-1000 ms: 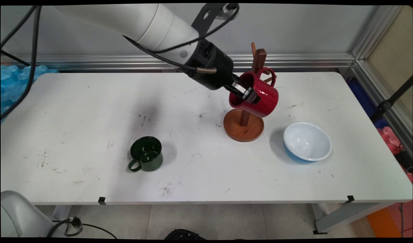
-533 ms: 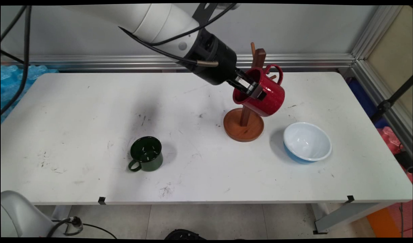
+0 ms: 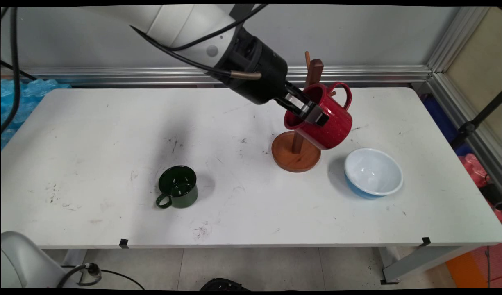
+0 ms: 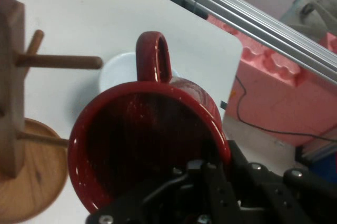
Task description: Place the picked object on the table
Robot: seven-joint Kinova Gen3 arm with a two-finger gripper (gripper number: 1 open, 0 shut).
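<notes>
On the bench [image 3: 91, 123] stands the rack [image 3: 296, 153]; our mug [image 3: 326, 121] hangs tilted in the air just right of its post. Our gripper [image 3: 308, 112] is clamped on the mug's rim, handle [image 4: 154, 55] pointing away beside 1 peg [image 4: 58, 61].

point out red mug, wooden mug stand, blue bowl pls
red mug [image 3: 330, 125], main view, on its speckled outer wall; held tilted in the hand [image 3: 306, 111]
wooden mug stand [image 3: 296, 157], main view, on its round base
blue bowl [image 3: 373, 170], main view, on its white inside
</notes>
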